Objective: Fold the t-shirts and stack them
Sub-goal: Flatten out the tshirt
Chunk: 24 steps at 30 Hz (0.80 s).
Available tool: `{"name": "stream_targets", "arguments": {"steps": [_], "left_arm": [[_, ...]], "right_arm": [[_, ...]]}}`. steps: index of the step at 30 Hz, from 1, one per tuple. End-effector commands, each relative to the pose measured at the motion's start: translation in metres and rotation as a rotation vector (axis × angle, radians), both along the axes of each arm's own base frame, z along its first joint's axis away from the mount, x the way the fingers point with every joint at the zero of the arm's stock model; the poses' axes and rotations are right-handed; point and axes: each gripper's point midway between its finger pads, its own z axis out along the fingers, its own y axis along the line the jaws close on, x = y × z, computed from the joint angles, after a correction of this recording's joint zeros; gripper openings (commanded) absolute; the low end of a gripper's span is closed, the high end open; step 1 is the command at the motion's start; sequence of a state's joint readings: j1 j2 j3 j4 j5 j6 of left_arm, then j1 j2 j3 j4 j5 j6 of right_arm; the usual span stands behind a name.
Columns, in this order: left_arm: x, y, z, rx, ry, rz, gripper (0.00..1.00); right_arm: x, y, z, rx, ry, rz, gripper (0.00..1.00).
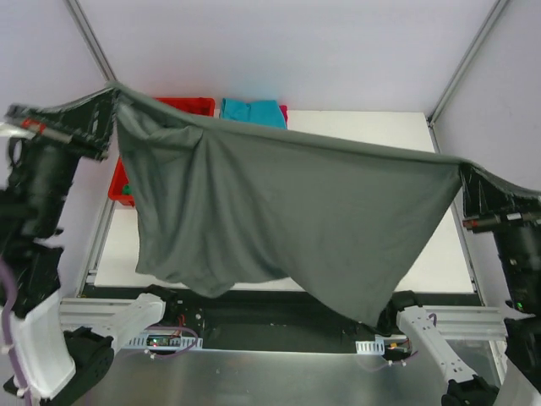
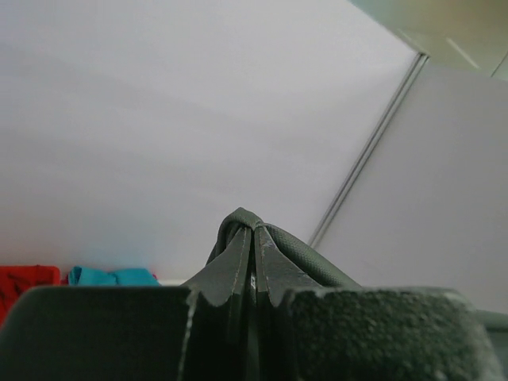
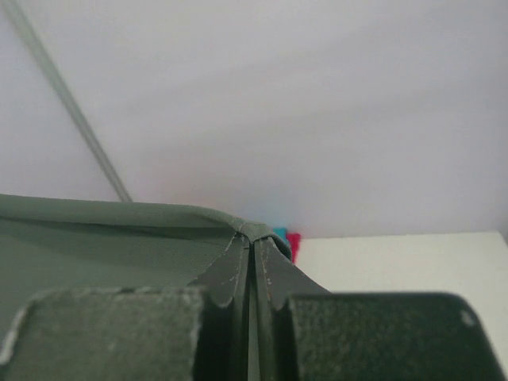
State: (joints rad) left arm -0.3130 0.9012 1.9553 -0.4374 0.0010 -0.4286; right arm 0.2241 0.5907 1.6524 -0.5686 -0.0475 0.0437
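Down at the near edge: the lowest corner of the dark grey t-shirt (image 1: 279, 220) dangles just above the right arm base (image 1: 418, 321). So the drape's lopsided, deepest right of centre and bunched into folds on the left.
Shirt vs grippers: it hangs below and between the two of them like washing on a line. I can't make out any of it lying flat.
Long axis: the taut top edge runs left to right, and in the top view it slants from far-left to near-right.
Grip, right: the right gripper (image 1: 463, 169) has its fingers pressed together on the shirt's edge. Its wrist view shows the cloth nipped right at the tips, with the rest running off to one side.
Grip, left: same deal for the left gripper (image 1: 108, 97), which is clamped on a little bunch of dark grey cloth poking past the tips.
Which arm is nearer: neither really, each one owns an end. The right one sits closer to the near edge and the left one further back.
Under it: the table (image 1: 397, 127) lies beneath and behind the hanging cloth, mostly hidden, with a bare white patch showing at right.
My guess for the next move: both ends come down together, held wide apart, or it lands crumpled.
Far side: a teal t-shirt (image 1: 254, 112) that looks folded sits at the back edge. There's a sliver of a magenta t-shirt (image 3: 294, 243) beside it, and a red bin (image 1: 190, 104) to the left, partly behind the grey cloth.
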Motion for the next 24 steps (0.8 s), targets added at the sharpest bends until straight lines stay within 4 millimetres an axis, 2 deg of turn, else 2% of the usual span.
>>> {"name": "stream_targets", "arguments": {"steps": [1, 3, 5, 6, 7, 8, 9, 10, 11, 12, 13, 14, 16, 18, 19, 21, 24], "left_arm": [[0.123, -0.037, -0.064, 0.124, 0.238, 0.015, 0.0], [0.179, -0.042, -0.11, 0.179, 0.372, 0.082, 0.02], [0.238, -0.057, -0.175, 0.26, 0.528, 0.099, 0.07], [0.261, -0.066, -0.206, 0.303, 0.596, 0.084, 0.08], [0.285, -0.077, -0.242, 0.346, 0.67, 0.064, 0.08], [0.313, -0.09, -0.292, 0.388, 0.77, 0.035, 0.1], [0.327, -0.098, -0.322, 0.412, 0.826, 0.008, 0.18], [0.34, -0.108, -0.356, 0.431, 0.89, -0.027, 0.38], [0.349, -0.112, -0.38, 0.441, 0.938, -0.036, 0.66], [0.355, -0.113, -0.402, 0.455, 0.989, -0.036, 0.84], [0.361, -0.114, -0.415, 0.464, 1.017, -0.033, 0.99], [0.363, -0.114, -0.42, 0.47, 1.029, -0.023, 0.99], [0.363, -0.112, -0.427, 0.471, 1.044, -0.015, 0.99], [0.358, -0.113, -0.426, 0.458, 1.051, -0.018, 0.99], [0.354, -0.111, -0.429, 0.46, 1.063, 0.006, 0.99], [0.34, -0.115, -0.433, 0.464, 1.079, -0.007, 0.99], [0.306, -0.126, -0.444, 0.478, 1.118, -0.034, 0.99]], "right_arm": [[0.09, -0.037, -0.056, -0.074, 0.252, -0.313, 0.0], [0.127, -0.051, -0.099, -0.131, 0.383, -0.44, 0.0], [0.165, -0.058, -0.149, -0.222, 0.523, -0.519, 0.0], [0.184, -0.058, -0.176, -0.272, 0.572, -0.526, 0.0], [0.202, -0.055, -0.205, -0.31, 0.624, -0.515, 0.01], [0.217, -0.054, -0.238, -0.326, 0.675, -0.506, 0.01], [0.23, -0.054, -0.272, -0.324, 0.738, -0.495, 0.0], [0.241, -0.058, -0.303, -0.311, 0.8, -0.488, 0.01], [0.25, -0.061, -0.331, -0.291, 0.849, -0.474, 0.09], [0.257, -0.066, -0.356, -0.269, 0.915, -0.469, 0.22], [0.261, -0.072, -0.374, -0.264, 0.971, -0.463, 0.43], [0.266, -0.073, -0.39, -0.277, 1.027, -0.451, 0.64], [0.27, -0.076, -0.404, -0.307, 1.105, -0.459, 0.78], [0.272, -0.077, -0.409, -0.31, 1.145, -0.463, 0.84], [0.272, -0.075, -0.411, -0.301, 1.15, -0.453, 0.99], [0.269, -0.07, -0.411, -0.282, 1.151, -0.429, 0.96], [0.254, -0.054, -0.406, -0.222, 1.153, -0.356, 0.96]]}}
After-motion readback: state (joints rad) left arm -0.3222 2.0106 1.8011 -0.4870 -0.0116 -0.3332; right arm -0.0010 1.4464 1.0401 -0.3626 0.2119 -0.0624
